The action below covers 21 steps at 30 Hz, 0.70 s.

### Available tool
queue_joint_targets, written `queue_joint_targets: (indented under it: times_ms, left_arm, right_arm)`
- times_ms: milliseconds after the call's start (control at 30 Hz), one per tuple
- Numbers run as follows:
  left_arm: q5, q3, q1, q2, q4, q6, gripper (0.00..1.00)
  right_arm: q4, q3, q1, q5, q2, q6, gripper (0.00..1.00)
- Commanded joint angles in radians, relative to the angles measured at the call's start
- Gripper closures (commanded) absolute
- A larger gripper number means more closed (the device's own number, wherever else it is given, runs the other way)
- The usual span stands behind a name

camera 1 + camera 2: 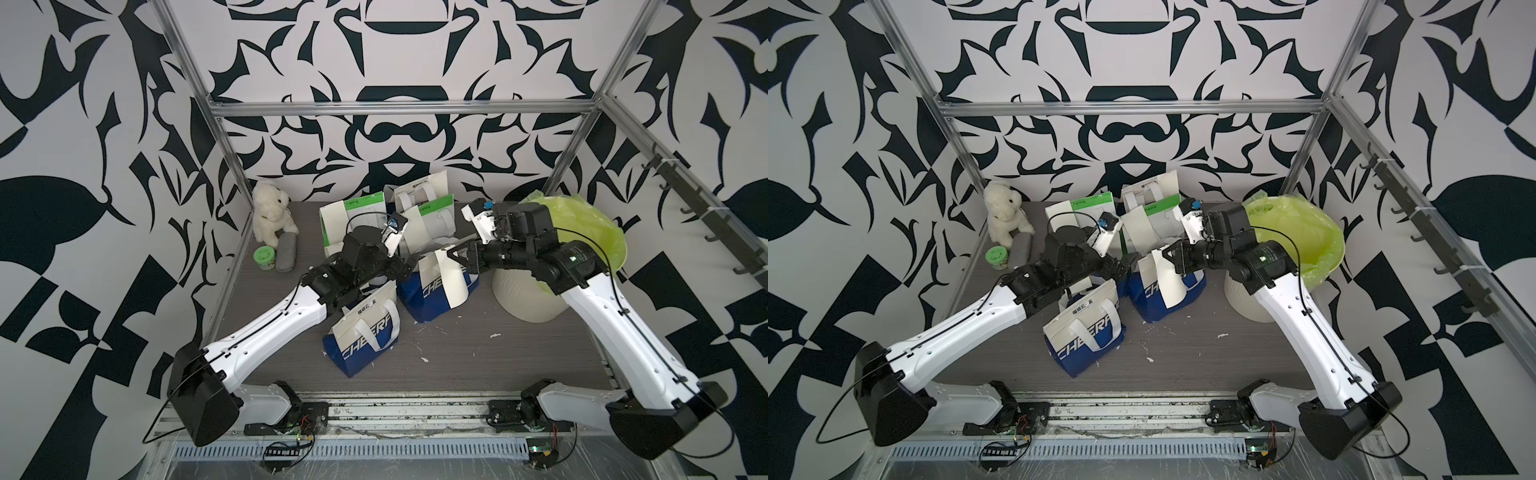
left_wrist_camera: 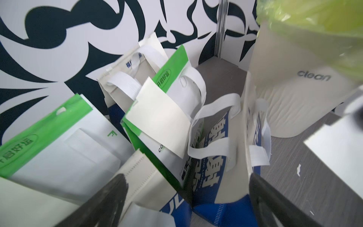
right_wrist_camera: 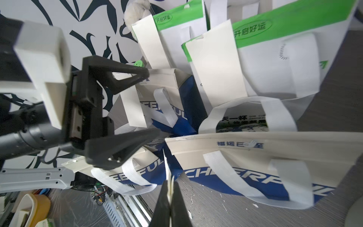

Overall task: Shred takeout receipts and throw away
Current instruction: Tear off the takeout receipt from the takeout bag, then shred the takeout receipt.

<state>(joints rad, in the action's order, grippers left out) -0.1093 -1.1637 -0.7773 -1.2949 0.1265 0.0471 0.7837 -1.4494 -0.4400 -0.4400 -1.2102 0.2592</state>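
Nearest the front edge, small white scraps are scattered on the bench. A blue-and-white bag stands beside them, on the left arm's side.

Just behind that bag the work is being done. One held receipt is pinched at its upper edge by the right tool, whose jaws are pressed together on the paper. In the right wrist view the slip is seen edge-on between them. It hangs in front of a second blue-and-white bag.

The left tool is held just beside the slip with its jaws spread wide and nothing between them. Whether a fingertip brushes the paper or a bag rim cannot be told.

The step in hand is judged to be the shredding of this one slip, at the point where only one side of it is gripped. For the next move, the left tool would have to be brought onto the free part of the slip and closed close to the right tool's pinch. It would then be drawn away, so that the thin paper is torn rather than pulled loose. After that the pieces would have to be carried to the bin.

Further back, more receipts are left untouched. One is draped over the front of a green-and-white bag, and another lies against the bag beside it.

To the right and reaching toward the back wall stands the white bin with its green liner, its mouth open and near the right arm.
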Motion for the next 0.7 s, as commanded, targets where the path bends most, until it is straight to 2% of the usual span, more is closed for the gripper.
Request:
queue_joint_targets:
  times_ms: [0,133,233,400,433,667]
  left_arm:
    - [0.195,-0.035,0.012,0.062,0.043,-0.009,0.0]
    - [0.462,-0.067,0.012,0.067,0.029,-0.06,0.07]
    - [0.577,-0.09,0.012,0.048,-0.017,-0.132,0.12]
    - [0.619,-0.114,0.012,-0.003,-0.1,-0.224,0.14]
    - [0.625,-0.118,0.012,-0.012,-0.111,-0.233,0.19]
    - [0.675,-0.117,0.012,-0.035,-0.174,-0.289,0.33]
  right_arm:
    - [-0.035,-0.023,0.003,0.057,0.044,-0.028,1.0]
    - [-0.129,0.033,0.003,-0.003,0.097,-0.009,1.0]
    - [-0.199,0.07,0.004,-0.054,0.133,0.018,1.0]
    - [-0.244,0.09,0.004,-0.131,0.153,0.042,1.0]
    - [-0.246,0.092,0.004,-0.138,0.156,0.044,1.0]
    - [-0.268,0.107,0.004,-0.165,0.172,0.053,1.0]
